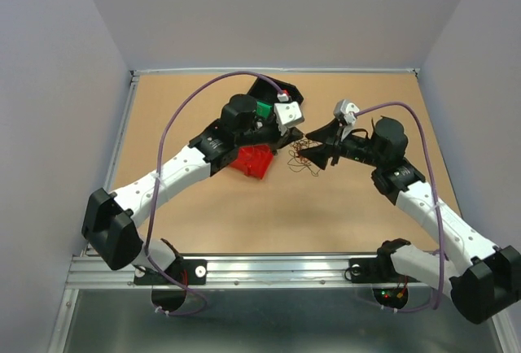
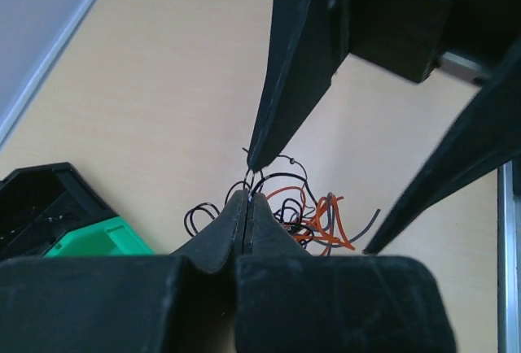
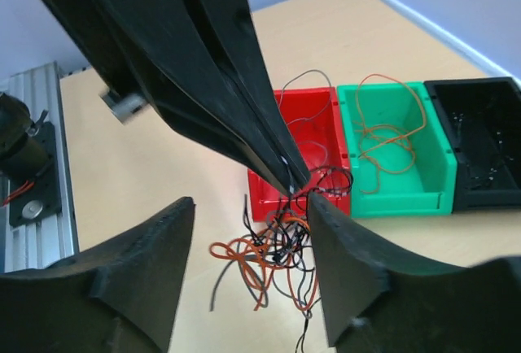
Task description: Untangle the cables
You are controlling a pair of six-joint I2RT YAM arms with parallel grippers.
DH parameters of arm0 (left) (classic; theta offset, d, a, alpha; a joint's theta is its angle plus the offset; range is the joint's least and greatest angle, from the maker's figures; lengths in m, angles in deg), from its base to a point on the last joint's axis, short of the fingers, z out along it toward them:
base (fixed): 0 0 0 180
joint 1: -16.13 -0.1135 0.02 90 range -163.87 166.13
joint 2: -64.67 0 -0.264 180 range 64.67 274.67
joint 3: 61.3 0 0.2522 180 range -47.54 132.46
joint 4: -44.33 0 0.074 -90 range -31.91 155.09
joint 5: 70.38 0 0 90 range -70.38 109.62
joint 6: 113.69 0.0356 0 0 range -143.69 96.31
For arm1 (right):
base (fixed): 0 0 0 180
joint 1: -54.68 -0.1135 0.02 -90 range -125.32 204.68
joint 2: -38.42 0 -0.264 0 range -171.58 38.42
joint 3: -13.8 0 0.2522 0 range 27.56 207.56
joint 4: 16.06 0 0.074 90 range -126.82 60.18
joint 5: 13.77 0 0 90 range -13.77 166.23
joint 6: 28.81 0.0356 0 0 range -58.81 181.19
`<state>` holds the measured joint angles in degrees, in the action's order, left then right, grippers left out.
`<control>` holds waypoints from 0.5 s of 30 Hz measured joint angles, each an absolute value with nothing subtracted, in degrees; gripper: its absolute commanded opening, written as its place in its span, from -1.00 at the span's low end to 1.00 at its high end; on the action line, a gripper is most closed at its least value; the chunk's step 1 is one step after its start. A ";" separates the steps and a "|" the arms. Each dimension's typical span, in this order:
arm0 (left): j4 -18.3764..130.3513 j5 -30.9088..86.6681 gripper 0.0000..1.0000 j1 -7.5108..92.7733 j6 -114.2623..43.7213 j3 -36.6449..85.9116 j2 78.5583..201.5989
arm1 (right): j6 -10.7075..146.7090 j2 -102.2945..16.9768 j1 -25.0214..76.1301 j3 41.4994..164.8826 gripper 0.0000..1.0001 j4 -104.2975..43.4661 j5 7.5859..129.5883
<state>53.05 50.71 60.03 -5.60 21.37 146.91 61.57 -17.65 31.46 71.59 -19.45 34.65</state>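
Observation:
The cables (image 1: 303, 161) are a small tangle of dark, red and orange wires hanging from the left gripper, between the two grippers. In the left wrist view my left gripper (image 2: 247, 198) is shut on a thin dark wire at the top of the cables (image 2: 313, 216). My right gripper (image 3: 252, 201) is open, with its fingers either side of the cables (image 3: 277, 251). Its right fingertip (image 3: 316, 200) is almost touching the left gripper's tip (image 3: 293, 188). In the top view the left gripper (image 1: 299, 137) and right gripper (image 1: 307, 154) meet over the tangle.
A red bin (image 3: 319, 101), a green bin (image 3: 435, 143) and a black bin (image 3: 480, 137) stand in a row behind the tangle. The red one holds a grey wire and the green one an orange wire. In the top view the red bin (image 1: 252, 161) lies under the left arm.

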 measured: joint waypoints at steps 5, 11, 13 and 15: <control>52.11 50.64 -1.00 59.75 -7.18 20.82 142.78 | 60.32 -23.58 31.37 71.65 0.09 -18.88 32.15; 48.83 50.56 -1.00 57.45 -10.39 17.87 138.58 | 58.57 -26.66 30.56 72.27 -0.53 -20.41 33.14; 46.15 50.21 -1.00 55.81 -12.18 14.59 135.41 | 58.46 -27.27 30.17 73.34 -0.83 -21.24 35.48; 43.17 49.11 -1.00 53.96 -14.17 10.51 130.82 | 58.79 -27.42 29.86 74.49 -0.86 -21.92 39.83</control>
